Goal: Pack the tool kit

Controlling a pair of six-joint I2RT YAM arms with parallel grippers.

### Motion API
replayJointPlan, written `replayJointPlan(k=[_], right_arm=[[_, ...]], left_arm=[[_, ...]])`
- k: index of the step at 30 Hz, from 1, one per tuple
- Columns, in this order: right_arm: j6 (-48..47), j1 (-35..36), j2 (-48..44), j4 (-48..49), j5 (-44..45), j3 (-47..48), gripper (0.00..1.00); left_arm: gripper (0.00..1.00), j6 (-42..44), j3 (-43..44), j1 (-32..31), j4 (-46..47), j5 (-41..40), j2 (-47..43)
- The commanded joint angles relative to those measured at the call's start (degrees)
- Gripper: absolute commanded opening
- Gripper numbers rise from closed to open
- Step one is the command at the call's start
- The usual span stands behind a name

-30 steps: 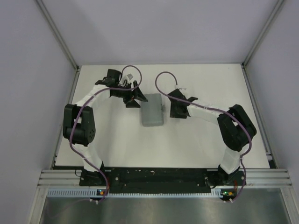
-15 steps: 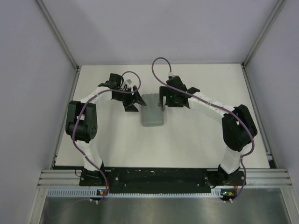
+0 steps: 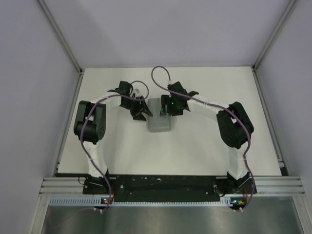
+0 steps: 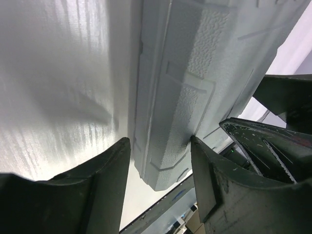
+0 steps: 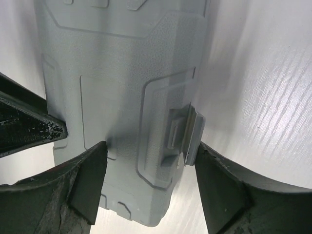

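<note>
1. Closed grey tool case (image 3: pixel 159 121) lies flat mid-way across the white table (image 3: pixel 204 146), between the two arms.
2. The left gripper (image 4: pixel 160 144) sits low at the case's left long edge, jaws partly apart and straddling it. One finger is on or just over the lid (cannot tell which), the other over bare table. It holds nothing.
3. The right gripper (image 5: pixel 150 148) is at the case's far-right part, jaws wide. One finger is over the lid, the other just beside the latch (image 5: pixel 184 131). It holds nothing.

surface: white table (image 3: pixel 195 151); on it: closed grey case (image 3: pixel 159 124), flat
</note>
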Motion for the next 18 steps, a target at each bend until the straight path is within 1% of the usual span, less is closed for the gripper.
replayJointPlan(k=[1, 4, 12, 14, 18], right_arm=[[-2.1, -0.1, 1.8, -0.8, 1.5, 2.6, 0.68], [-3.3, 0.5, 2.9, -2.1, 3.1, 3.2, 0.66], [-6.0, 3.1, 7.1, -6.4, 7.2, 5.8, 0.63], [-6.2, 3.6, 7.9, -7.1, 7.1, 6.3, 0.59], [-6.0, 3.9, 9.7, -7.8, 5.5, 6.7, 0.42]], left_arm=[[0.55, 2.6, 0.4, -1.8, -2.3, -5.4, 1.9], [0.52, 3.3, 0.9, -2.1, -2.9, -5.5, 2.6], [0.49, 3.9, 1.0, -2.5, -2.9, -4.6, 3.2], [0.48, 4.0, 1.0, -2.6, -2.6, -4.2, 3.3], [0.47, 3.9, 0.9, -2.8, -1.9, -2.9, 3.5]])
